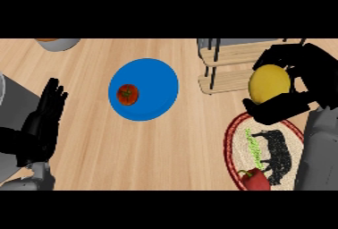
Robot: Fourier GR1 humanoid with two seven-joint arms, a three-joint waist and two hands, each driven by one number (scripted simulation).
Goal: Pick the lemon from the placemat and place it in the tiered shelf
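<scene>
A yellow lemon (269,82) is held in my right hand (296,85), whose fingers and thumb curl round it. The lemon hangs above the counter between the placemat and the shelf, in front of the right part of the shelf's lower board. The oval placemat (272,150) with a red rim and a black cow lies at the lower right. The tiered shelf (224,62), pale wood boards on black posts, stands at the upper right. My left hand (43,120) rests open at the left edge, fingers up.
A blue plate (155,85) with a red tomato (127,94) lies in the middle. A red pepper (256,180) sits at the placemat's near end. A grey bowl (57,43) shows at the top left.
</scene>
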